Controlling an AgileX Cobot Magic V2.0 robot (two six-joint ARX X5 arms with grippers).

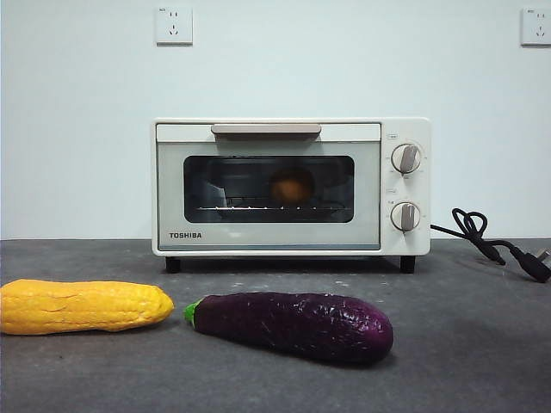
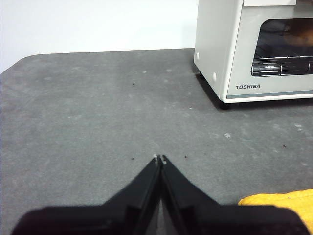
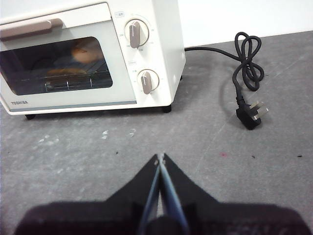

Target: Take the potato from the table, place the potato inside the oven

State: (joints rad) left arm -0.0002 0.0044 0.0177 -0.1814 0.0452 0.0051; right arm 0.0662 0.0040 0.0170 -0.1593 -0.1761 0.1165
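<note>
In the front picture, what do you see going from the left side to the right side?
Corn cob → aubergine → black cord. The oven stands behind, spanning the middle, with the potato inside it, so I left those out of the order.

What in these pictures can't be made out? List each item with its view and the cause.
- Potato: front view, dim behind the oven's dark glass; its contact with the rack is unclear.
- Knob markings: front view, too small to read.
- Corn cob: front view, cut by the picture's edge; left wrist view shows only a corner.
- Aubergine: absent from both wrist views.
- Left hand and right hand: absent from the front view.
</note>
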